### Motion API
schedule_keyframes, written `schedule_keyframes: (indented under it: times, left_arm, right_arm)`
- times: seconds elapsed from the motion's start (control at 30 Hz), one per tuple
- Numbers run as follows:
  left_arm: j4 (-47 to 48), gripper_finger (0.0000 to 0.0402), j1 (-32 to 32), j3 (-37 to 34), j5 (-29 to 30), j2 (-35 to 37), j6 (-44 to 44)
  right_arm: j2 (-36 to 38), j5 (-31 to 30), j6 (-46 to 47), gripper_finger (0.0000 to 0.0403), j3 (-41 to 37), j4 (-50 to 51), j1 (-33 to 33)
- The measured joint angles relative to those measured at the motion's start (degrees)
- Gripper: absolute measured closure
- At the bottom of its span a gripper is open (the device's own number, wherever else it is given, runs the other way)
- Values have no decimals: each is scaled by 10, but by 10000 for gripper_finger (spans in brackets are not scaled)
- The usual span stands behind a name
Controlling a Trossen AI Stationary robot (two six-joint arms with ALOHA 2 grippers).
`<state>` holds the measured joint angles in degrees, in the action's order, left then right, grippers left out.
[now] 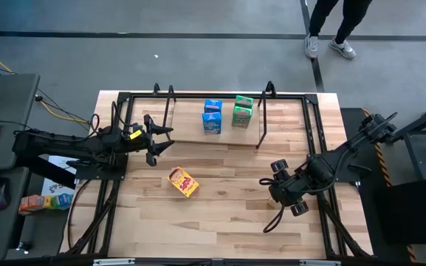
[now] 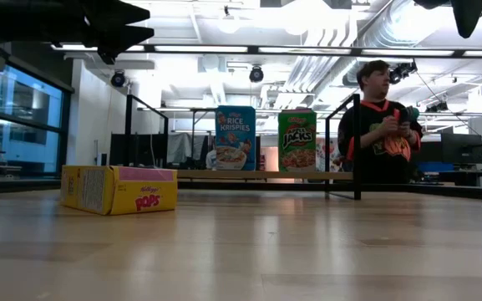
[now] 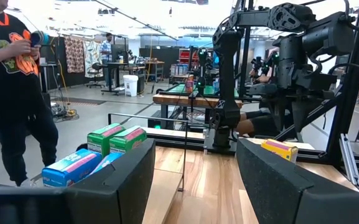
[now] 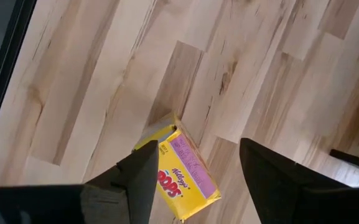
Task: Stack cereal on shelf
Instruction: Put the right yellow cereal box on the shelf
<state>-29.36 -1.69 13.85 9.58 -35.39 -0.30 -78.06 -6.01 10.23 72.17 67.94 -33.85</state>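
Observation:
A yellow cereal box (image 1: 183, 182) lies flat on the table, also seen in the low view (image 2: 119, 189). Blue boxes (image 1: 212, 117) and green boxes (image 1: 242, 111) stand upright on the shelf (image 1: 190, 137), a wooden board (image 2: 266, 176) between thin black uprights. My left gripper (image 1: 159, 144) hovers open, left of the shelf and above table height (image 3: 195, 186). My right gripper (image 1: 280, 185) is open, raised right of the yellow box, looking down at a second yellow box.
A black frame (image 1: 316, 148) edges the table. More small colourful boxes (image 1: 43, 201) lie off the table at the left. A person (image 2: 383, 125) stands beyond the far edge. Bare wood lies between the yellow box and the shelf.

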Motion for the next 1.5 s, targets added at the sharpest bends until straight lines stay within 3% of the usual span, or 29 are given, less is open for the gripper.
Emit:
schedule_keyframes:
  times: [0.23, 0.43, 0.67, 0.87, 1.2, 1.37, 1.5]
  left_arm:
    - [0, 183, 0, 0, 0, 0, 0]
    - [0, 183, 0, 0, 0, 0, 1]
    - [7, 183, 0, 0, 0, 0, 1]
    - [12, 183, 0, 0, 0, 0, -1]
    - [13, 183, 0, 0, 0, 0, -1]
    - [13, 183, 0, 0, 0, 0, -1]
    - [13, 183, 0, 0, 0, 0, 0]
  right_arm:
    - [0, -12, 0, 195, 0, 0, 0]
    - [-3, -31, 2, 158, 0, 3, 0]
    - [-3, 52, 0, 144, 0, 6, -5]
    - [-3, 3, -16, 143, 0, 17, -23]
    - [-3, -18, -36, 143, 0, 49, -26]
    - [27, 7, -33, 143, -57, 13, -26]
    - [64, -9, -41, 143, -86, -41, -26]
